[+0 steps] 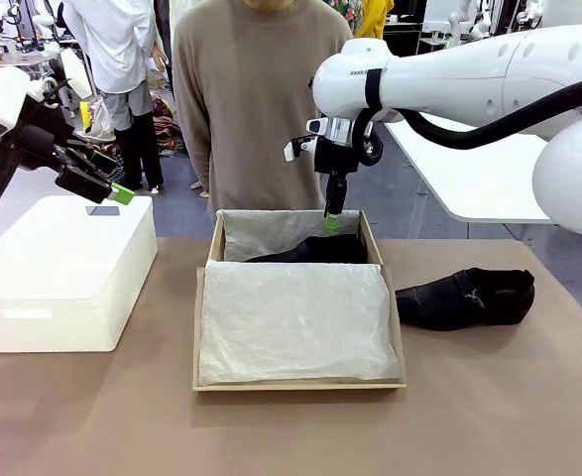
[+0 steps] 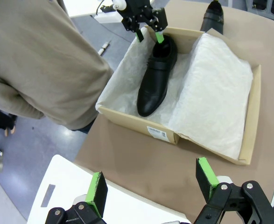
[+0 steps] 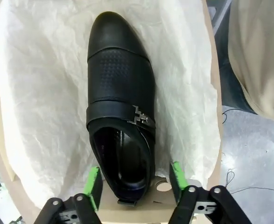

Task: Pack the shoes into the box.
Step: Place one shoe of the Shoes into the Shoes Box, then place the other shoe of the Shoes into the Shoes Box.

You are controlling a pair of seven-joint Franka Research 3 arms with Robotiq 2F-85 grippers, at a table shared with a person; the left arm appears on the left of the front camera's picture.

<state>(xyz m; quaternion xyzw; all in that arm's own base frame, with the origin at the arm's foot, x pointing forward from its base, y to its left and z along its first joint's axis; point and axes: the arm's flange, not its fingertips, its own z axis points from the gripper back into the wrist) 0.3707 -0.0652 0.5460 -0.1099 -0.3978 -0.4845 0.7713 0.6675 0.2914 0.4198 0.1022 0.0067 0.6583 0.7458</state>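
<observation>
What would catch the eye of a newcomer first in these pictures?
First, one black shoe lying on white tissue paper at the far side of the cardboard box, with the right pincer open over its heel. Next, the second shoe lying on the table to the right of the box, and the person in a beige sweater standing close behind the box.

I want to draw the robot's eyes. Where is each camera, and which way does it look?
Front: between the arms, looking across the table at the person; left arm and right arm show.
Left wrist: above the white bin, behind the left end effector, facing the box.
Right wrist: looks straight down past the right end effector onto the shoe.
Shared: both wrist views show that shoe in the box.
</observation>
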